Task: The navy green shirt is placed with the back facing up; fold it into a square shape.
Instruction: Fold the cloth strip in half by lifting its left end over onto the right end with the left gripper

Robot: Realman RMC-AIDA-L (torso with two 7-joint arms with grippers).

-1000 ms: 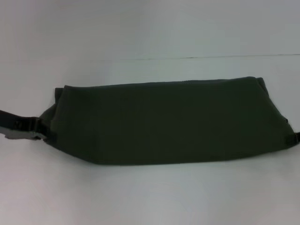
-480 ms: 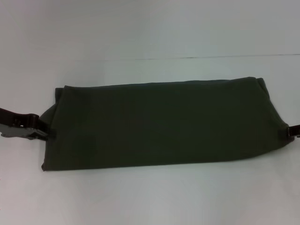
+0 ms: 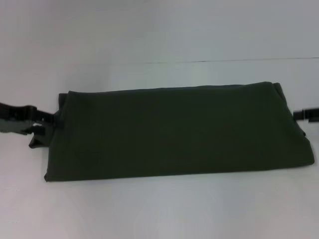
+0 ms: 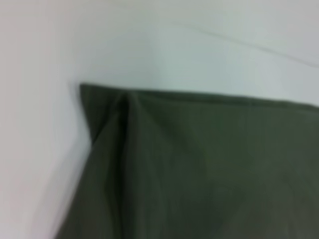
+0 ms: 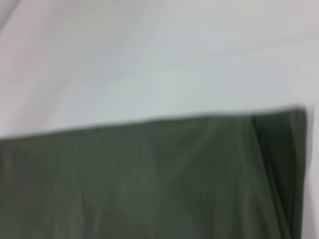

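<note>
Head view: the navy green shirt lies across the middle of the frame on a plain white table, folded into one long, wide band with a straight near edge and a smooth, unprinted top. A thin dark seam line crosses the table behind it, in the upper half of the frame. The left gripper comes in at the left edge, level with the band's left end and just beside it; whether its fingers are spread or pinching cloth cannot be told. The right gripper shows only as a dark stub at the right edge, its fingers unreadable too. The left wrist view adds a soft knit ridge running from the shirt's far corner. The right wrist view shows layered edges stacked at the shirt's end.
</note>
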